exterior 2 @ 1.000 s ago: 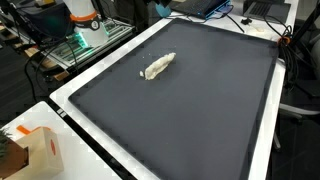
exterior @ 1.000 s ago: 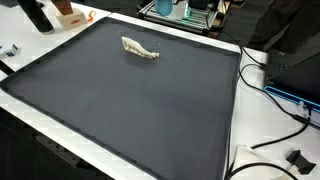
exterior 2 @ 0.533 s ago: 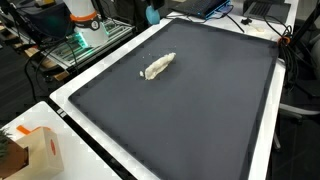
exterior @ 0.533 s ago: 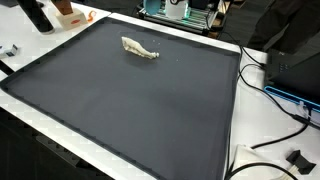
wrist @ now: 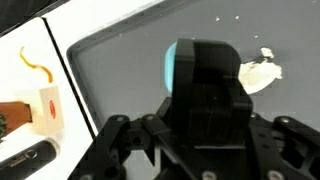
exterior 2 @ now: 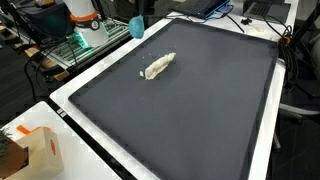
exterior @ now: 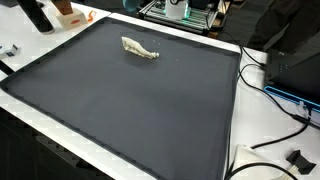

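While the jaws are being held by one edge of the dark mat (exterior 2: 200,110), they are clenched on a blue object; the crumpled pale cloth (exterior 2: 157,67) is lying on the mat, apart from them.

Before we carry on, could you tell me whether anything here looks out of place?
Only a crumpled pale rag lies twisted on the dark mat; the wrist view shows what look like small white scraps beside it.
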{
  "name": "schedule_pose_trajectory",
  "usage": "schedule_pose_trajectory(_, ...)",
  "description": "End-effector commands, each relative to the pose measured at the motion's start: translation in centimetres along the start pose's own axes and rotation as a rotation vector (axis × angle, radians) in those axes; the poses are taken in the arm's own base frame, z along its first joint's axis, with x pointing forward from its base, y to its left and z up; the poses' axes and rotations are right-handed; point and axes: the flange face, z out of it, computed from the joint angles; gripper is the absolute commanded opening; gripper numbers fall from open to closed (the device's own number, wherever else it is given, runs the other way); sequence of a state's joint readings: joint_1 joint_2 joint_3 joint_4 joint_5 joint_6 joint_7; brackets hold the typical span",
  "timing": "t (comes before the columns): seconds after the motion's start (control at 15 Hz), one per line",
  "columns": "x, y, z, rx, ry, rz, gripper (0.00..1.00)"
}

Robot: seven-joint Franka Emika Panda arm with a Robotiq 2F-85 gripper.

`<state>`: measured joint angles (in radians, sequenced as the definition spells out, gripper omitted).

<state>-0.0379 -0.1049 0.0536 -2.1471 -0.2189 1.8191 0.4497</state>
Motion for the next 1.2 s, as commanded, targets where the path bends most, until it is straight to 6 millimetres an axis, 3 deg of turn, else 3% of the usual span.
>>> schedule_pose_trajectory(0.0,1.1,-0.2,0.7,-0.184,0.081,-0.032,0.25)
schedule_pose_trajectory(0.27,2.8,-0.2,2.0,-0.288,0.224,-0.049,0.25)
schedule_pose_trajectory(0.73,5.3,-0.8,6.6,-0.205,0.364,0.045,0.25)
schedule_pose_trajectory(1.13,5.9,-1.3,10.7,-0.388,0.392,0.134,0.25)
